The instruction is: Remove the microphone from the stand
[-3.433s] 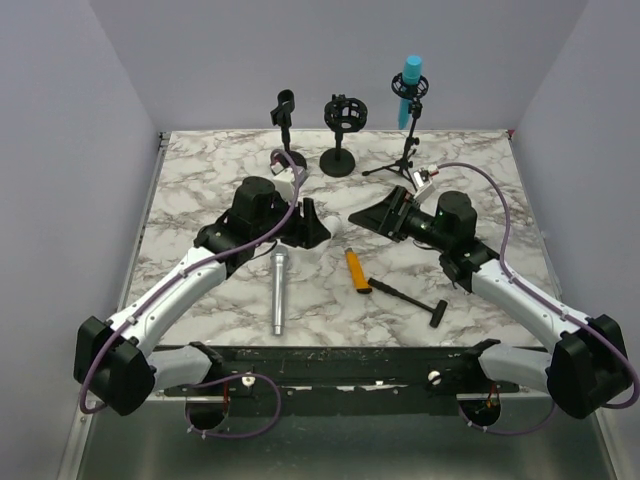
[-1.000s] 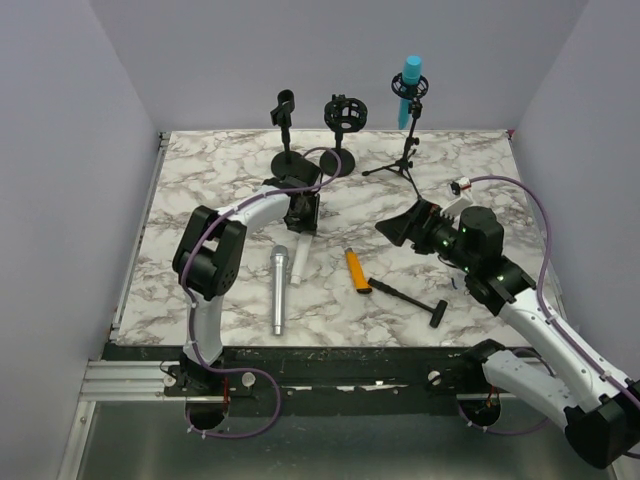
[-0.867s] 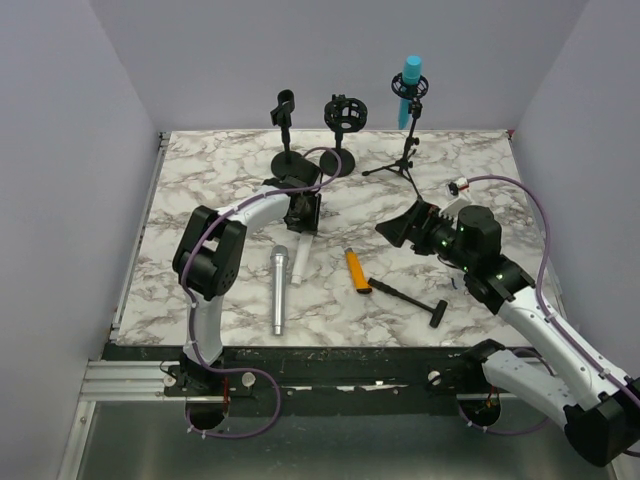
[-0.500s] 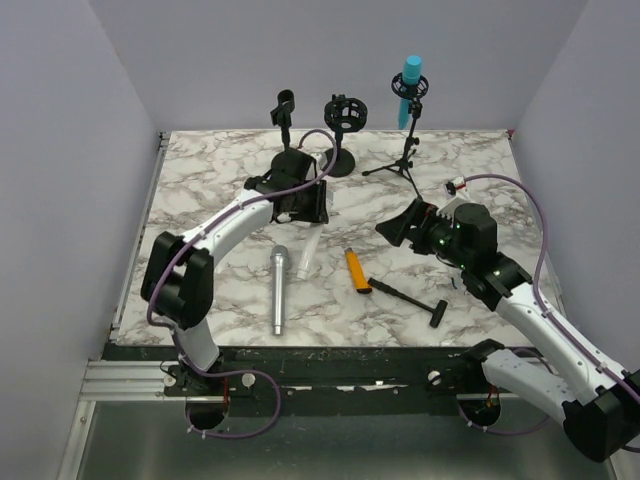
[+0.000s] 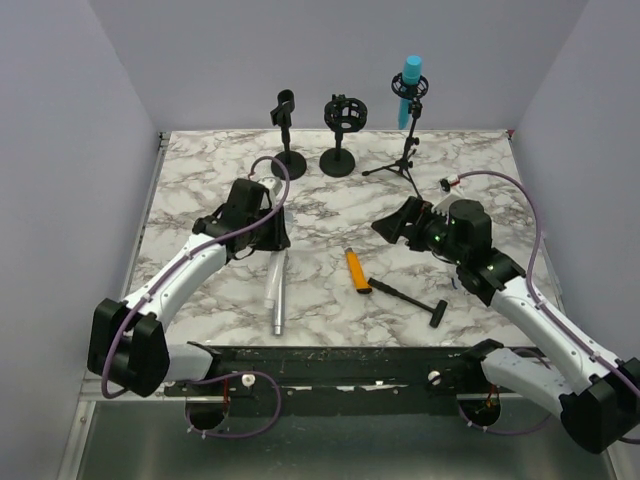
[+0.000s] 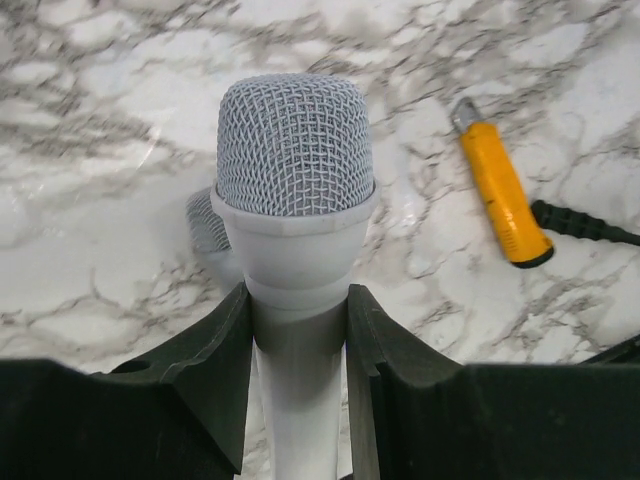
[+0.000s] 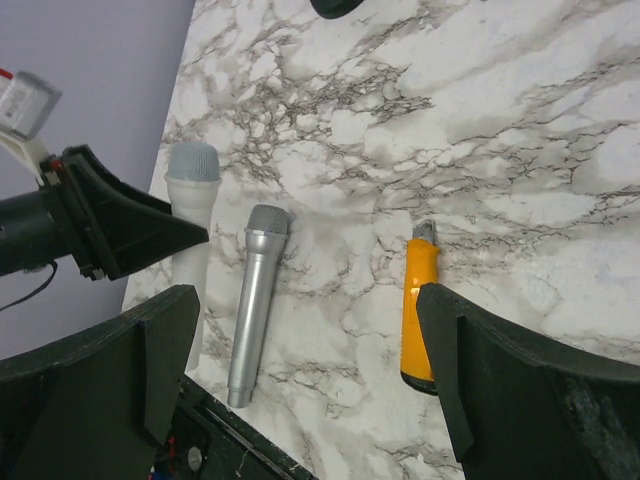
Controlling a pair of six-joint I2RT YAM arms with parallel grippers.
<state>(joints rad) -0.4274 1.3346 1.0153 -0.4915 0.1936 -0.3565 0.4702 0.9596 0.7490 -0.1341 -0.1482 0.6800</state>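
**Top, left-wrist and right-wrist views.** The left gripper (image 5: 272,232) is seen low over the marble table (image 5: 200,180), left of centre. Its fingers (image 6: 215,370) are closed on the body of the white microphone (image 6: 293,150), just under the mesh head. This microphone is held well apart from all the stands. Whether it touches the table cannot be told. A silver microphone (image 5: 275,295) lies flat just beside it. At the far edge a clip stand (image 5: 286,108) and a shock-mount stand (image 5: 345,114) are shown upright, side by side. An orange tool (image 5: 356,270) lies near the table's middle, with a black T-shaped tool (image 5: 405,297) just to its right. Farther back and to the right, the teal microphone (image 5: 408,88) is seated upright in the tripod stand (image 5: 404,155). The right gripper (image 5: 392,220) hangs above the table right of centre. Its fingers (image 7: 100,370) are spread wide and nothing is held.
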